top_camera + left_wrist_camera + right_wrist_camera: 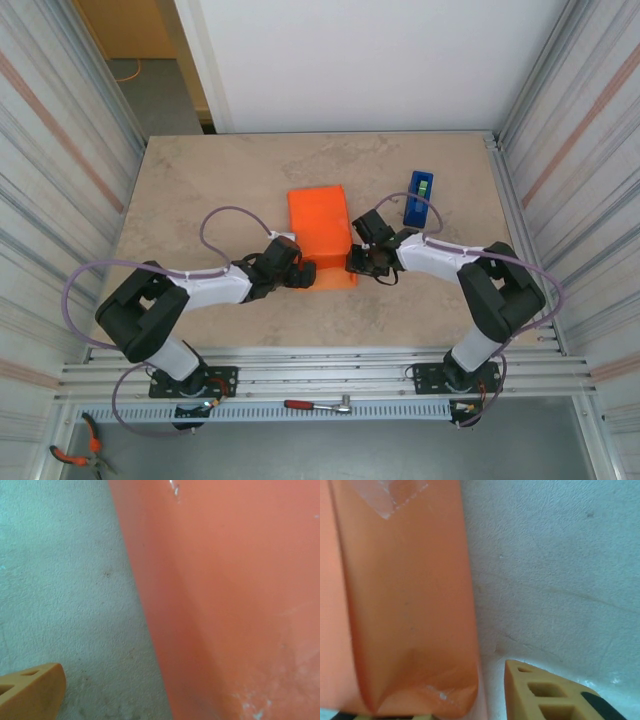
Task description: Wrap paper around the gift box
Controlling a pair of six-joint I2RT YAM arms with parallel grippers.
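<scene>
The left gripper (pixel 304 273) sits low over the table (pixel 200 190) with its jaws spread wide. In the left wrist view one yellow fingertip (pixel 31 691) rests near the pale surface, apart from anything. The paper (pixel 320 228) lies just to the right of that finger, its orange wall (pixel 225 605) rising steeply beside the gripper; whether the other finger touches it cannot be told. From above, the paper is folded into a box-shaped bundle lying between the two grippers, reaching away from both fingertips toward the far side of the table. The right gripper (pixel 357 262) meets the bundle's near right corner from the other side. In the right wrist view the folded orange end (pixel 410 610) lies just left of one yellow finger (pixel 550 695), with a thin pale gap between them, and a piece of clear tape (pixel 395 495) is stuck farther up the paper. Whether these jaws pinch the paper or merely straddle it cannot be told. Beyond the right gripper, to its right, stands a blue tape dispenser (pixel 419 197), well apart from the paper.
</scene>
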